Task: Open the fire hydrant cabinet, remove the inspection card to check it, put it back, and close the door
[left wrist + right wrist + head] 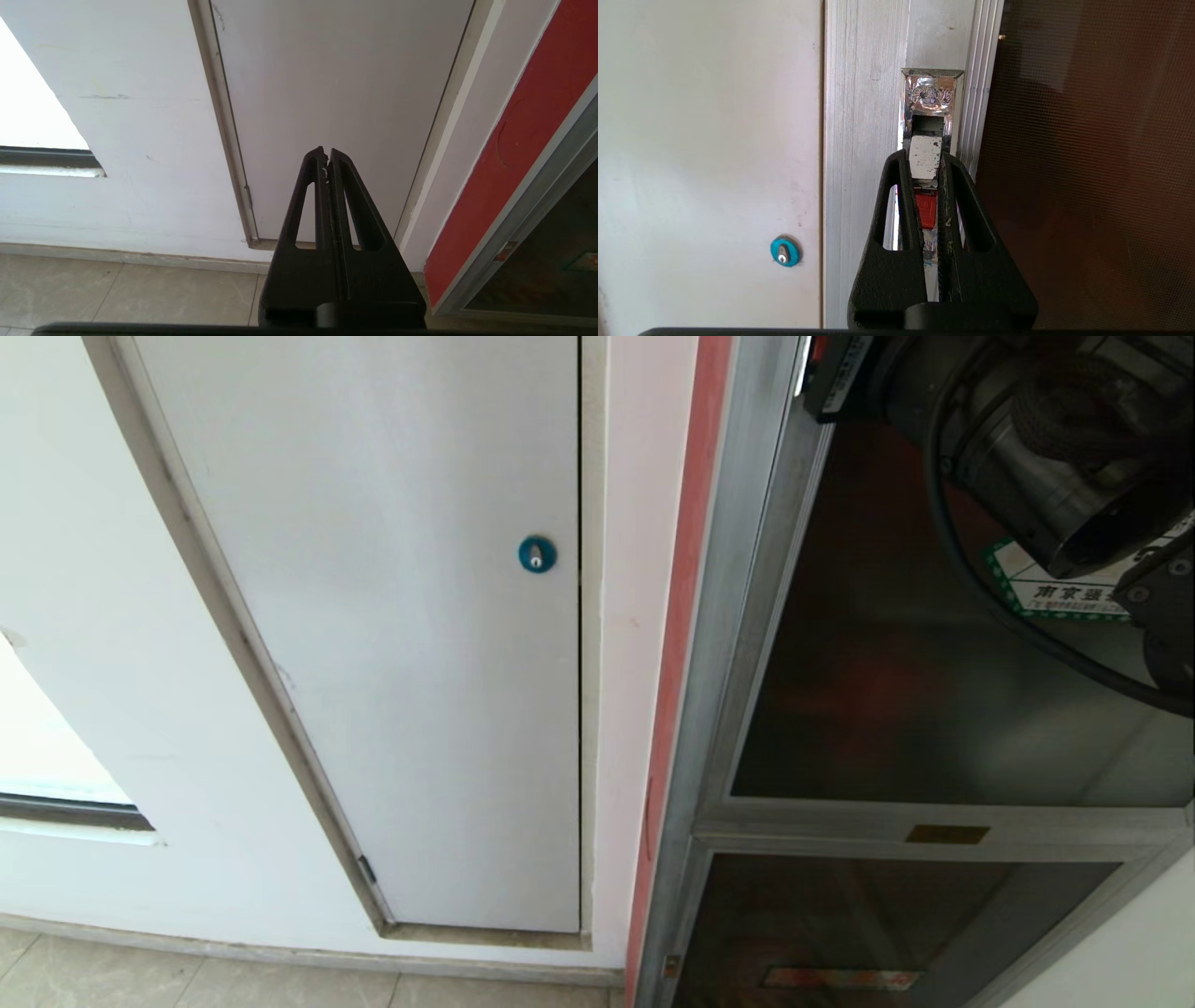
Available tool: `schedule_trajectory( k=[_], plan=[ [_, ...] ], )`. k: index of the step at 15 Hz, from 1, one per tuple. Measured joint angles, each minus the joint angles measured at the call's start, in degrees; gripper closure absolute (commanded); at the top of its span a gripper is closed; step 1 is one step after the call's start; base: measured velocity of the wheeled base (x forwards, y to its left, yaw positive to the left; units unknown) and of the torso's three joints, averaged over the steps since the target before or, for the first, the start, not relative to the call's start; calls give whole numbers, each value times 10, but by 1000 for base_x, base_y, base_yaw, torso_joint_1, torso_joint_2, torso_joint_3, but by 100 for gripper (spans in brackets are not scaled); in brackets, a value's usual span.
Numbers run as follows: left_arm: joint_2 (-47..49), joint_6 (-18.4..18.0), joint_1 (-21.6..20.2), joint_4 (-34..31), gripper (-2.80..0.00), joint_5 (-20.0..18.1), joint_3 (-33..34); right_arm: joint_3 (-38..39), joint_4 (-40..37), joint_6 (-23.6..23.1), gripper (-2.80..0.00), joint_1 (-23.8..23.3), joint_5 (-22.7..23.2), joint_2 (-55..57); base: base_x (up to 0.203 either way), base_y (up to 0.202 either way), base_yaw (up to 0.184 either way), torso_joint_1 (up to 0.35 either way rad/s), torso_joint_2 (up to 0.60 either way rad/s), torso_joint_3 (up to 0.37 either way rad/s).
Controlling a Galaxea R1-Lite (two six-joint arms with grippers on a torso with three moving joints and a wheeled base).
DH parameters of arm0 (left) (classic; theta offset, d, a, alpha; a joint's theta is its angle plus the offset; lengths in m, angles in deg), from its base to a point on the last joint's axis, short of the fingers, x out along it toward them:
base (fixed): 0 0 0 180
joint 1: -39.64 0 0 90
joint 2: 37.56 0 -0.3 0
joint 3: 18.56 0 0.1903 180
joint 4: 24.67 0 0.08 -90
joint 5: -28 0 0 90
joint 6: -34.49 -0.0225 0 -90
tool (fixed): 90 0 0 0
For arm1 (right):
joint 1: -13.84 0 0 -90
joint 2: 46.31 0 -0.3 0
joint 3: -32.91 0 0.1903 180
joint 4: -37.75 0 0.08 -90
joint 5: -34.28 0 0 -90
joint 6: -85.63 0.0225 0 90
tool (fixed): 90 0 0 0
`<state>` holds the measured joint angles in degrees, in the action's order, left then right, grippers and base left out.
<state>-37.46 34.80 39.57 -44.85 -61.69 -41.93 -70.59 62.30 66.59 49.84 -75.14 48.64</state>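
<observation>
Here the right gripper (927, 161) jaws clamp the dark-glass door (1087, 163)'s scuffed white latch tab (925, 157).

Bright daylight from window (47, 747); door (934, 709) glass dark w/ reflections.

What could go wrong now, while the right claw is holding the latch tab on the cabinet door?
1. The right claw grips only the end of the small grey latch tab, so it may slip off when pulling.
2. The door looks still closed in its silver frame; pulling at an angle could strain the chrome latch plate.
3. The left claw hangs shut near the white panel, so it cannot help quickly.
</observation>
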Motion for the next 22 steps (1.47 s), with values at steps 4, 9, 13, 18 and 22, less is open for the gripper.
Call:
schedule_trajectory(
  k=[4,9,13,18,22],
  plan=[
    [0,0,0,0,0,0,0,0,-2,0,0,7,-10,-11,0,0,0,0,0,0],
    [0,0,0,0,0,0,0,17,1,-2,0,17,-15,-28,0,0,0,0,0,0],
    [0,0,0,0,0,0,0,29,1,-2,0,20,-15,-40,0,0,0,0,0,0],
    [0,0,0,0,0,0,0,43,3,-2,0,23,-16,-53,0,0,0,0,0,0],
    [0,0,0,0,0,0,0,58,4,-1,0,26,-19,-68,0,0,0,0,0,0]
  ],
)
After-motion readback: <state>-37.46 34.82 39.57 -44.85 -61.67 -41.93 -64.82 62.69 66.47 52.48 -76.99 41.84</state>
